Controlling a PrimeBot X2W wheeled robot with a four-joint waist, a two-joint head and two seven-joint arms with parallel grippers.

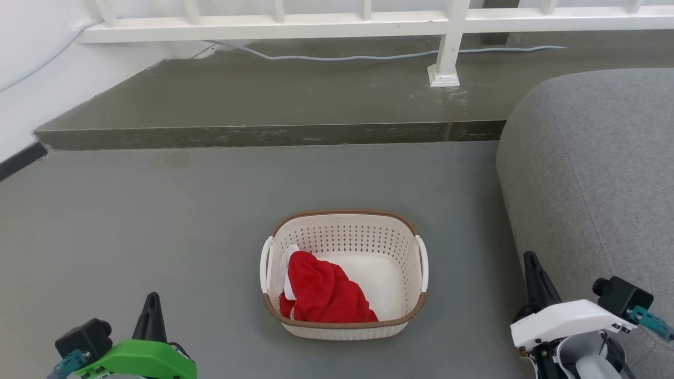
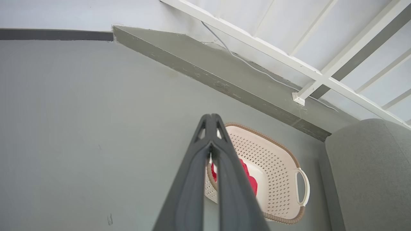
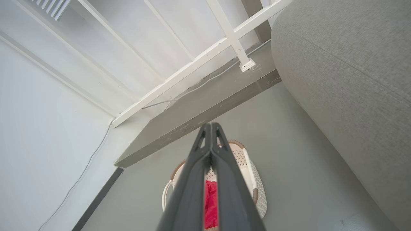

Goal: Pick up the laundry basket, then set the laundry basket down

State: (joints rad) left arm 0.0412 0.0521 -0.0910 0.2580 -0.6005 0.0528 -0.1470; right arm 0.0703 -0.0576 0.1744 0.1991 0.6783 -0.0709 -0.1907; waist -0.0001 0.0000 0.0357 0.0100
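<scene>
The laundry basket point(image 1: 387, 239) stands on the grey floor at centre, cream-white and perforated with a brown rim and white side handles. A red cloth point(image 1: 324, 292) lies in its left half. My left gripper point(image 1: 152, 301) is shut at the lower left, well apart from the basket. At the lower right my right gripper point(image 1: 531, 259) is shut too, close to the sofa. The left wrist view shows the basket point(image 2: 273, 173) past the shut left gripper point(image 2: 211, 117). In the right wrist view the basket point(image 3: 253, 189) lies behind the shut right gripper point(image 3: 211, 125).
A grey sofa point(image 1: 595, 173) fills the right side, near the basket. A raised concrete step point(image 1: 263, 105) runs across the back, with a white railing point(image 1: 445, 52) and a grey cable point(image 1: 368, 55) on it. A white wall point(image 1: 26, 79) stands at the left.
</scene>
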